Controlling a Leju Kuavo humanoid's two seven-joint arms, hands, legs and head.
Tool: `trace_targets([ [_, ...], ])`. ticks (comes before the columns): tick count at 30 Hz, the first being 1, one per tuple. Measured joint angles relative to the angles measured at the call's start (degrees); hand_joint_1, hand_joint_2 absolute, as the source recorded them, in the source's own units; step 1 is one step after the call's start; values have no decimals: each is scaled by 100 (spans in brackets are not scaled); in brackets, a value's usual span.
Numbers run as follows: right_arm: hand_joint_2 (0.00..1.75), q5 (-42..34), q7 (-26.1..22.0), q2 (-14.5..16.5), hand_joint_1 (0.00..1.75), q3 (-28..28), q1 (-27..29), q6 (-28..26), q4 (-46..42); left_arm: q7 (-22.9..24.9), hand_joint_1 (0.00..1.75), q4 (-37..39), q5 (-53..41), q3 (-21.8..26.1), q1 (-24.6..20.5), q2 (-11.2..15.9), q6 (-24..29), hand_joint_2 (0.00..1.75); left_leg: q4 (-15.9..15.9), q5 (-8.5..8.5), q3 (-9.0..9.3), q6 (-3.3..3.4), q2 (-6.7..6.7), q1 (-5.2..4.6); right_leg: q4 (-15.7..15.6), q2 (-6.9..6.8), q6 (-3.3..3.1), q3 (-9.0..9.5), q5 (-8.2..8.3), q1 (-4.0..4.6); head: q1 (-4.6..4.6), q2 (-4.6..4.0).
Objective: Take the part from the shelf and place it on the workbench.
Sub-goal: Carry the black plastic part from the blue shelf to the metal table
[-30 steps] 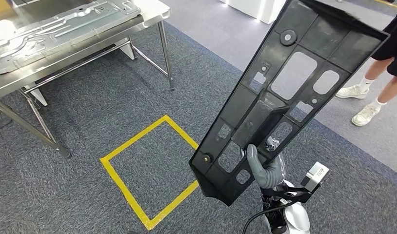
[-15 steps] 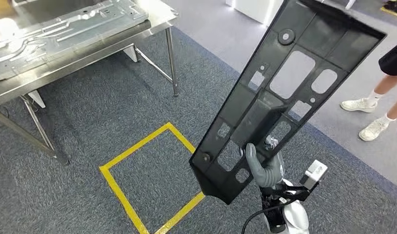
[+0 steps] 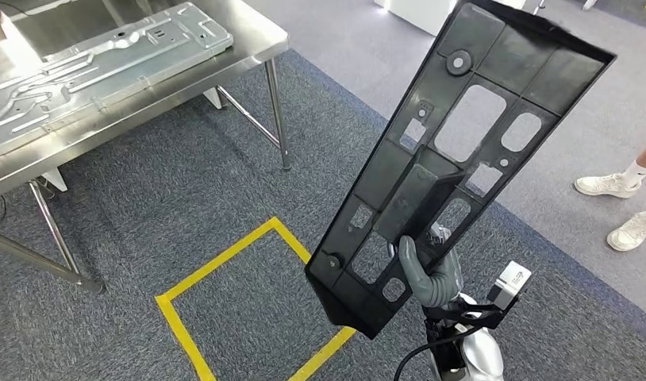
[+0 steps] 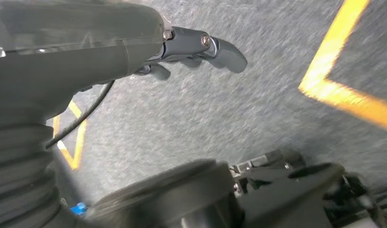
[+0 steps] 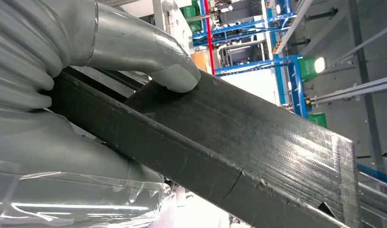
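Observation:
The part (image 3: 463, 159) is a long black plastic panel with several cut-outs, held upright and tilted at the right of the head view. My right hand (image 3: 427, 278) grips it near its lower end, thumb across the front face. Up close, in the right wrist view, the thumb of the right hand (image 5: 134, 47) presses on the panel's dark edge (image 5: 258, 137). The steel workbench (image 3: 248, 48) stands at the upper left, well away from the part. My left hand (image 4: 196, 50) hangs over the carpet with its fingers loosely apart and nothing in them.
A stamped metal sheet (image 3: 90, 59) lies on the workbench. A yellow taped square (image 3: 224, 262) marks the grey carpet between me and the bench legs (image 3: 277, 111). A person's white shoes (image 3: 621, 206) stand at the right edge on the lighter floor.
The whole picture has shifted: the camera has moved, so the workbench sits further right and lower, and the person's feet are nearer the right edge. The part stays in my right hand.

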Motion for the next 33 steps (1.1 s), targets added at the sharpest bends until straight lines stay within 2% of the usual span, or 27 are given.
trace_targets([
  [1, 175, 35, 3, 0, 175, 4, 12, -15, -9, -7, 0, 0, 10, 1, -11, 0, -9, 175, 21, -258, -155, -19, 14, 6, -8, -8, 3, 97, -72, 0, -1, 0],
  [2, 175, 92, 8, 0, 175, 10, 23, -37, -20, -11, 0, 0, 13, 2, -24, 1, -15, 175, -79, -392, -247, -34, 31, 14, -9, -22, 8, 201, -149, -1, 1, -1],
  [3, 175, 156, 13, 0, 175, 23, 33, -60, -29, -13, 0, 0, 13, 2, -31, 1, -16, 175, -283, -308, -281, -43, 55, 25, -6, -37, 17, 305, -223, -2, 0, -1],
  [4, 175, 216, 15, 0, 175, 43, 44, -83, -39, -13, 0, 0, 13, 2, -31, 1, -16, 175, -583, 13, -276, -45, 108, 34, -2, -60, 32, 404, -296, -2, 0, -1],
  [5, 175, 263, 14, 0, 175, 65, 53, -102, -45, -14, 0, 0, 13, 2, -27, 1, -16, 175, -884, 434, -273, -32, 198, 40, 15, -85, 53, 494, -365, 2, 2, -1],
  [6, 175, 290, 7, -1, 175, 87, 64, -113, -50, -14, 0, 0, 13, 2, -22, 1, -16, 175, -1111, 762, -272, -3, 281, 39, 31, -110, 84, 550, -421, 10, 0, -1],
  [7, 175, 307, -2, -4, 175, 105, 76, -125, -56, -20, 0, 0, 15, 2, -21, 0, -15, 175, -1245, 1012, -280, 36, 341, 27, 44, -140, 124, 581, -468, 15, 0, -1],
  [8, 175, 317, -12, -7, 175, 117, 86, -134, -60, -27, 0, -1, 17, 3, -23, -1, -12, 175, -1272, 1097, -299, 78, 347, 14, 54, -176, 163, 601, -500, 21, 0, -1],
  [10, 175, 332, -35, -15, 175, 145, 99, -151, -69, -42, 0, -2, 20, 4, -32, -1, 1, 175, -1299, 1152, -278, 159, 241, 2, 54, -253, 243, 626, -559, 12, 1, -1],
  [11, 175, 343, -49, -16, 175, 160, 98, -159, -74, -45, 0, -2, 20, 4, -34, -1, 8, 175, -1330, 1171, -260, 193, 186, 7, 105, -244, 270, 620, -618, 2, 1, -1],
  [12, 175, 355, -63, -20, 175, 174, 97, -167, -79, -48, 0, -2, 20, 4, -34, -2, 12, 175, -1360, 1192, -238, 229, 141, 12, 249, -206, 291, 563, -726, -9, 2, -1],
  [13, 175, 369, -72, -26, 175, 182, 98, -177, -83, -50, 0, -2, 20, 4, -34, -3, 14, 175, -1379, 1202, -224, 255, 99, 12, 522, -141, 305, 435, -888, -19, 3, -1],
  [15, 175, 394, -79, -47, 175, 190, 108, -198, -86, -52, 0, -2, 20, 4, -36, -3, 14, 175, -1382, 1195, -219, 289, -1, -6, 1269, -54, 316, 45, -1209, -20, 5, -1],
  [16, 175, 404, -79, -57, 175, 192, 114, -208, -85, -54, 0, -2, 20, 4, -36, -3, 14, 175, -1380, 1186, -214, 298, -62, -16, 1548, -36, 316, -125, -1264, -19, 5, -1],
  [17, 175, 411, -78, -63, 175, 194, 119, -215, -85, -57, 0, -2, 20, 4, -37, -5, 13, 175, -1377, 1176, -204, 304, -126, -25, 1625, -25, 307, -206, -1202, -18, 5, -1],
  [18, 175, 414, -78, -66, 175, 198, 122, -220, -85, -59, 0, -2, 20, 4, -38, -8, 13, 175, -1375, 1164, -187, 306, -195, -33, 1489, -7, 290, -182, -1034, -16, 5, -1],
  [20, 175, 418, -78, -68, 175, 212, 120, -219, -87, -64, 0, -1, 20, 4, -40, -22, 12, 175, -1374, 1132, -141, 295, -322, -35, 757, 153, 229, 99, -567, -5, 5, -1],
  [21, 175, 419, -79, -70, 175, 217, 123, -218, -91, -64, 0, -1, 20, 4, -44, -33, 12, 175, -1368, 1117, -134, 281, -386, -35, 415, 263, 197, 242, -416, 1, 4, -1],
  [22, 175, 421, -79, -73, 175, 221, 124, -219, -96, -65, 0, 0, 20, 4, -46, -42, 11, 175, -1364, 1108, -141, 258, -440, -26, 180, 348, 172, 341, -348, 9, 8, -1],
  [23, 175, 423, -79, -77, 175, 223, 124, -220, -99, -66, 0, 0, 20, 5, -48, -49, 10, 175, -1366, 1105, -158, 230, -489, -10, 90, 387, 156, 379, -360, 15, 11, -1],
  [25, 175, 434, -79, -81, 175, 238, 121, -223, -112, -67, 0, -1, 21, 5, -51, -49, 10, 175, -1393, 1103, -172, 152, -577, 1, 15, 313, 136, 427, -380, 11, 21, -1],
  [26, 175, 444, -80, -81, 175, 250, 117, -226, -119, -67, 0, -1, 21, 5, -48, -44, 11, 175, -1379, 1078, -169, 115, -539, -10, -34, 258, 118, 464, -373, -4, 21, -1],
  [28, 175, 469, -84, -81, 175, 273, 115, -230, -133, -63, 0, -2, 22, 7, -46, -36, 13, 175, -1067, 865, -283, 51, -295, -40, -131, 117, 71, 551, -365, -39, -1, -1],
  [29, 175, 482, -87, -81, 175, 279, 118, -233, -134, -64, 0, -2, 25, 8, -56, -33, 13, 175, -743, 691, -426, 27, -140, -34, -146, 39, 53, 576, -372, -34, -11, -1],
  [31, 175, 499, -90, -83, 175, 284, 130, -238, -135, -74, 0, -2, 33, 14, -98, -31, 14, 175, -41, 388, -764, -19, -8, -7, -141, -119, 39, 590, -394, -28, -21, -1],
  [32, 175, 504, -89, -83, 175, 286, 134, -240, -135, -78, 0, -2, 35, 17, -113, -29, 14, 175, 120, 369, -840, -41, 17, 10, -134, -198, 44, 593, -405, -29, -21, -1],
  [33, 175, 505, -89, -83, 175, 288, 136, -240, -135, -80, 0, -2, 34, 20, -116, -27, 14, 175, 75, 455, -815, -61, 42, 27, -125, -269, 54, 597, -417, -35, -22, -1],
])
